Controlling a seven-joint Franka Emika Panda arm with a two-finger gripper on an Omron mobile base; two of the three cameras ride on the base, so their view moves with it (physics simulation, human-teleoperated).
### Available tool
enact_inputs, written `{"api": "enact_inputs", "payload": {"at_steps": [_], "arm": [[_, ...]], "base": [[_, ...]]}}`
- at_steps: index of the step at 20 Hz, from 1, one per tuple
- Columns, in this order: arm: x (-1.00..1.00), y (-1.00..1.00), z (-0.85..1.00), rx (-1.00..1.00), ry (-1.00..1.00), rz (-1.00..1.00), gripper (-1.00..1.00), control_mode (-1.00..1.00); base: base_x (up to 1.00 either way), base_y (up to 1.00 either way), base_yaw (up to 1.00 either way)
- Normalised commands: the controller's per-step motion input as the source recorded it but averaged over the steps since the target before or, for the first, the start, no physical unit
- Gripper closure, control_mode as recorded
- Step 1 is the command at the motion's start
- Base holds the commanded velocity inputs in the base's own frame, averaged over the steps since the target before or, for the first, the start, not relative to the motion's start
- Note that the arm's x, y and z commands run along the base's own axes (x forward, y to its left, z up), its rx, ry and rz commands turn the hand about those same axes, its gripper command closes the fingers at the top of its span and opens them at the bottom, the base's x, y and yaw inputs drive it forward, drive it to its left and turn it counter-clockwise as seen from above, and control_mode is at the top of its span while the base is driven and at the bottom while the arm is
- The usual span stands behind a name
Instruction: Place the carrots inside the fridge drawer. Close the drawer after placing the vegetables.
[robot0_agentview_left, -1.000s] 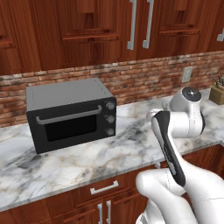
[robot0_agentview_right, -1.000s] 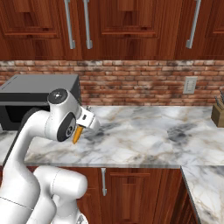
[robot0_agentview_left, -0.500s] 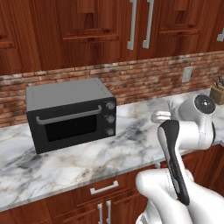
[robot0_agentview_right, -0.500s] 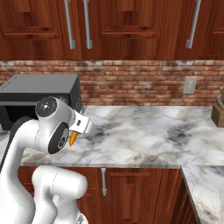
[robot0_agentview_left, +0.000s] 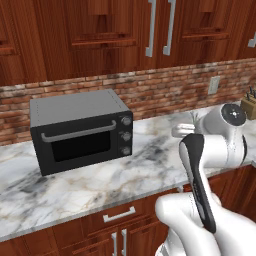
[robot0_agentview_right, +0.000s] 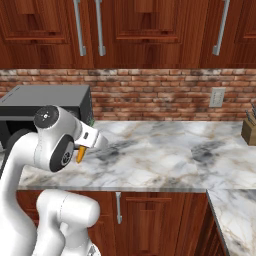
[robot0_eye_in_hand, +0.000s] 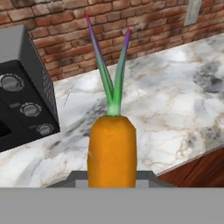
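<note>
The gripper (robot0_agentview_right: 82, 150) is closed on the carrot (robot0_eye_in_hand: 112, 151) and carries it clear of the counter. In the hand view the carrot stands directly ahead of the tool, its thick orange body filling the space between the finger tips, which show on either side of it. Its green stalks, purple at their ends, fork away from the tool toward the brick wall (robot0_eye_in_hand: 131, 26). In the right base view a short orange length of the carrot (robot0_agentview_right: 80, 154) shows below the wrist, pointing downward.

The marble counter (robot0_eye_in_hand: 175, 109) lies beneath and beyond the tool. The dark toaster oven (robot0_eye_in_hand: 22, 100) sits to the left of the carrot as the hand camera sees it, with three round knobs (robot0_eye_in_hand: 29, 109) on its front panel. It stands on the counter and is not in contact with the tool or the carrot. A wall outlet (robot0_eye_in_hand: 192, 11) is set in the brick to the upper right of the carrot, well apart from it.

In the left base view the arm (robot0_agentview_left: 200, 185) is folded close to the base, with the wrist hanging over the counter's front edge, to the right of the toaster oven (robot0_agentview_left: 80, 130). A knife block (robot0_agentview_right: 248, 131) stands at the far right end of the counter, well away from the tool. Wooden cabinets (robot0_agentview_right: 150, 30) hang above the brick wall.
</note>
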Motion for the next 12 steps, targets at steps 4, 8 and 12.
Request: {"api": "enact_inputs", "payload": {"at_steps": [4, 8, 12], "arm": [[0.11, 0.14, 0.00, -0.04, 0.01, 0.00, 1.00, -1.00], [0.03, 0.00, 0.00, 0.00, 0.00, 0.00, 1.00, 1.00], [0.00, 0.00, 0.00, 0.00, 0.00, 0.00, 1.00, 1.00]], "base": [[0.00, 0.00, 0.00], [-0.03, 0.00, 0.00], [-0.56, 0.00, 0.12]]}}
